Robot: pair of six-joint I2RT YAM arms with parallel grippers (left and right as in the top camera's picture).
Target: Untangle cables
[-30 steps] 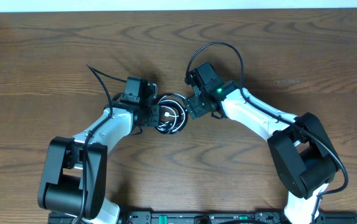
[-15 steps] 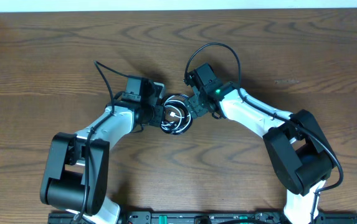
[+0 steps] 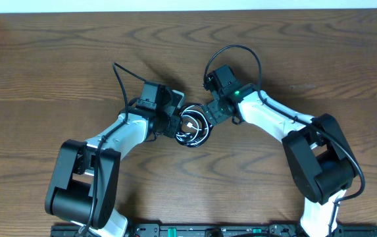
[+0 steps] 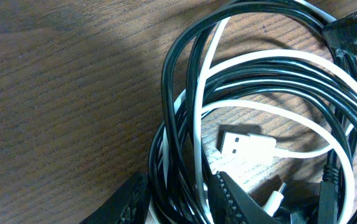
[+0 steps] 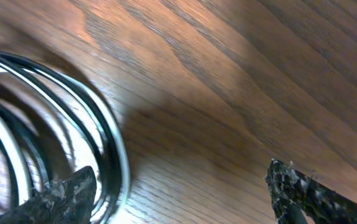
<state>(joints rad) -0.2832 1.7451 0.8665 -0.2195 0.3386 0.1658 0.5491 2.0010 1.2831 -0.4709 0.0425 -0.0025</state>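
Worktop (image 3: 56, 52): dark wood grain, bare around the work area.
Left jaws: narrow, closed round a bunch of black and white strands at the coil's left rim, as the left wrist view shows.
Cables (image 3: 193, 127): one small coil at mid-worktop, between the two arms. Black cords (image 4: 178, 93) and a white cord (image 4: 271, 59) loop through one another, and a flat white plug (image 4: 235, 142) lies loose inside the ring.
Right jaws: wide, with the coil's right rim strands between them. One finger (image 5: 60, 196) is just beside the coil's right edge; contact cannot be told.
Handling, judged: light, limp and smooth-sheathed. Strands are likely to slide through a loose pinch, and the entire coil is likely to drag along if pulled as one.
Fragility, judged: the sheaths are tolerant; the plug necks are the weak spot under a sharp tug.
Hold point, judged: a single strand on the right rim, or the cord just behind the white plug, opposite the left hold, so the loops draw apart.
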